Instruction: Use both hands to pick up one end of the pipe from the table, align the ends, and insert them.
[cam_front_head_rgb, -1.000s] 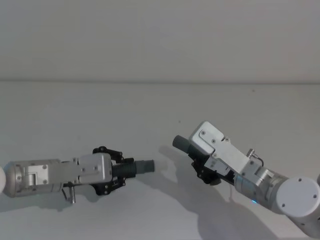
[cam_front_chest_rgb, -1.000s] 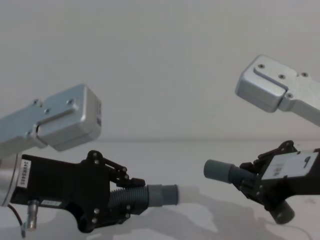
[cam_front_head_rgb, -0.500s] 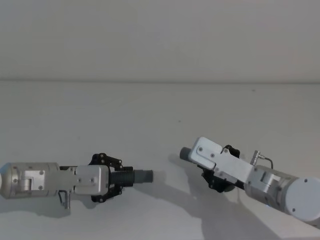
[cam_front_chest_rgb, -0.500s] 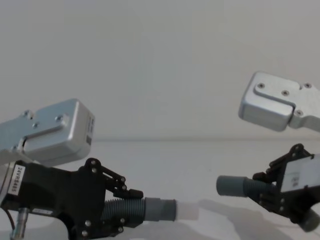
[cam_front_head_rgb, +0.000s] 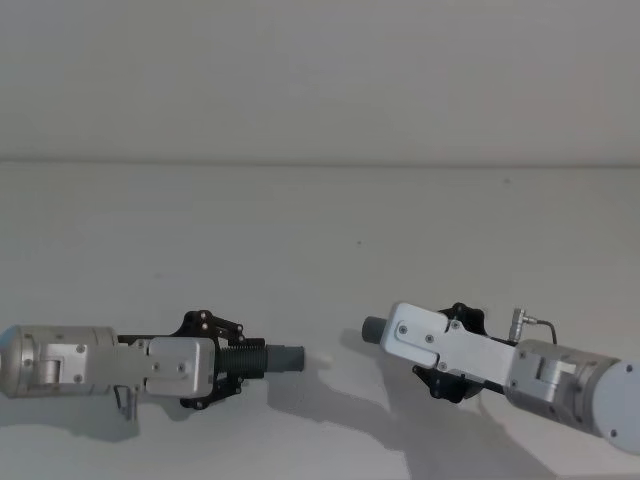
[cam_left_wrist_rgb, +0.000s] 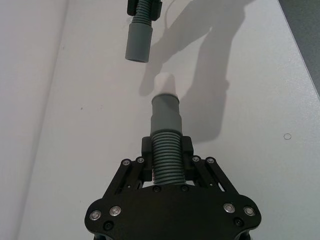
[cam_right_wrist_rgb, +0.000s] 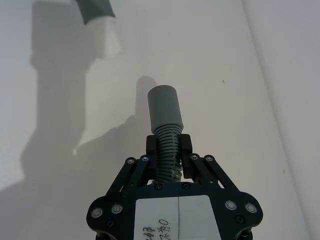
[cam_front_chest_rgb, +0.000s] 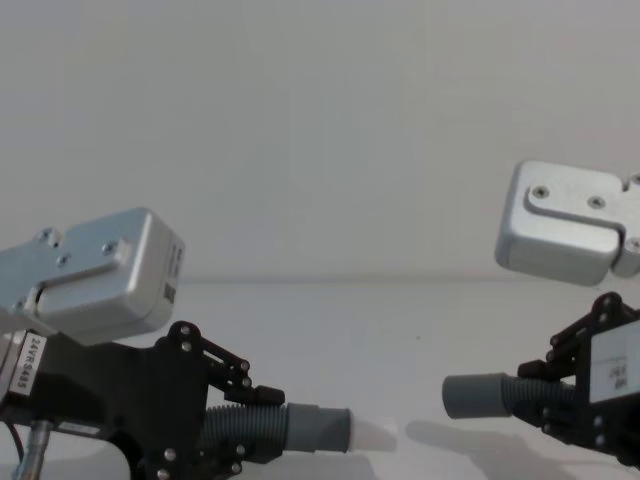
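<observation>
Ahead of left gripper (cam_left_wrist_rgb: 165, 150), clamping spigot hose (cam_left_wrist_rgb: 165, 120), and right gripper (cam_right_wrist_rgb: 169, 147), clamping cuff hose (cam_right_wrist_rgb: 164, 107): risking rim jam by closing with spigot tip (cam_left_wrist_rgb: 165, 82) offset.

Left hose piece (cam_left_wrist_rgb: 165, 112) and right hose piece (cam_right_wrist_rgb: 164, 107): grey ribbed plastic, cuffs smooth, matt; spigot (cam_left_wrist_rgb: 165, 82) white. Left gripper (cam_left_wrist_rgb: 166, 147), right gripper (cam_right_wrist_rgb: 169, 145): black matt plastic, screws (cam_left_wrist_rgb: 115, 210) glossy metal. Table (cam_front_head_rgb: 320, 230): white, matt, smooth.
</observation>
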